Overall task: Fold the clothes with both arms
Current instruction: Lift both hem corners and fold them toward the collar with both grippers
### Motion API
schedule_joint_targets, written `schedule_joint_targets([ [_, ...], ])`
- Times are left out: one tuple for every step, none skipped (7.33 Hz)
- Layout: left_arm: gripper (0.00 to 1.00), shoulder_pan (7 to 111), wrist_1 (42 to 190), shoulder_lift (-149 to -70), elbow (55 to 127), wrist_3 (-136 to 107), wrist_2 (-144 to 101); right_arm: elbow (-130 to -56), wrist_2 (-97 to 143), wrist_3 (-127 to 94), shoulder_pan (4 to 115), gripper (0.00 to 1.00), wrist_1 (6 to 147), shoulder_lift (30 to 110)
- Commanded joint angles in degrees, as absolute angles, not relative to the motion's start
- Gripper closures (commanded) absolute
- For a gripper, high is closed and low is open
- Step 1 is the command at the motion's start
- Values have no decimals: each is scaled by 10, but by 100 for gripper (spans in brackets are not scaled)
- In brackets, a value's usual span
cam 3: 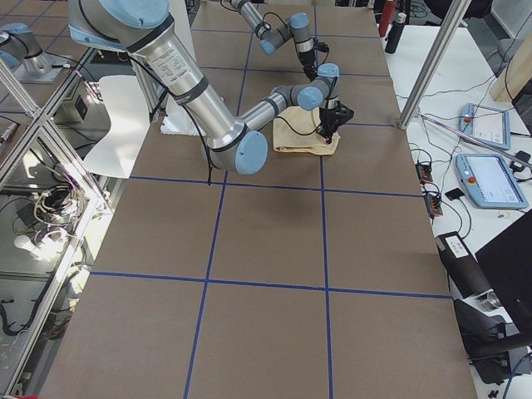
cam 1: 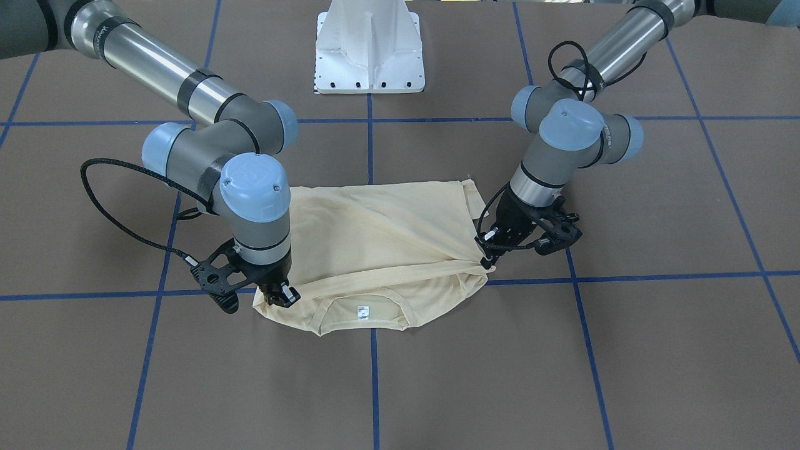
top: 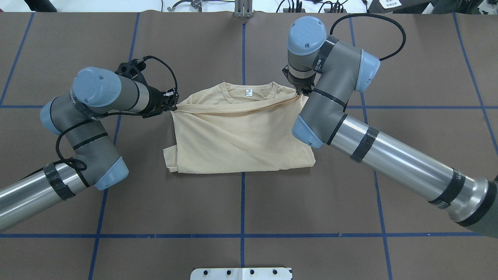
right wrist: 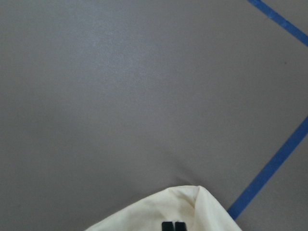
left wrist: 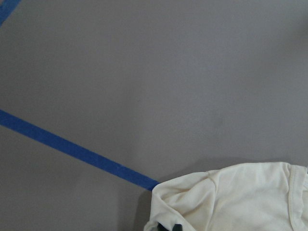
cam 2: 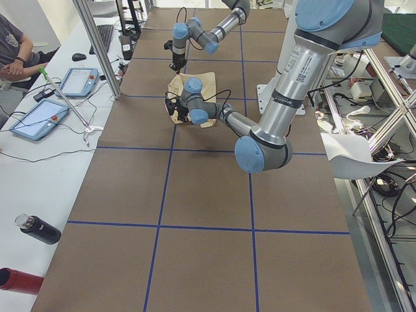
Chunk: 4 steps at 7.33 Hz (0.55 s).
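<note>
Table: brown matte cover, blue tape lines in a grid. 1 pale yellow T-shirt lies folded over a line crossing (collar on the side away from the robot). White pedestal base sits at the robot-side edge.

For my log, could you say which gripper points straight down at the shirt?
The right gripper, its wrist upright over the shirt; the left gripper reaches in at a slight tilt.

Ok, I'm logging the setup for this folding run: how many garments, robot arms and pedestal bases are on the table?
T-shirt: 1
Robot arms: 2, left arm and right arm
White pedestal base: 1
Total: 4
</note>
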State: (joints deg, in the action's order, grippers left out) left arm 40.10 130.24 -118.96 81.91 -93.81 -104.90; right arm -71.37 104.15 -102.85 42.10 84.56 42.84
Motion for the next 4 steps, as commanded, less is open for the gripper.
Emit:
schedule_joint_targets([
  [100,403,1317,-1194,796,-938,-1045,-680,1012,-1012,423,100,839,412],
  [100,403,1319,-1196,795,-938,-1042,-673,1006,-1007,423,100,833,412],
  [100,403,1318,-1196,795,-938,-1041,-673,1005,-1002,424,100,833,411],
  [100,403,1318,-1196,795,-938,-1041,-673,1005,-997,427,100,832,411],
])
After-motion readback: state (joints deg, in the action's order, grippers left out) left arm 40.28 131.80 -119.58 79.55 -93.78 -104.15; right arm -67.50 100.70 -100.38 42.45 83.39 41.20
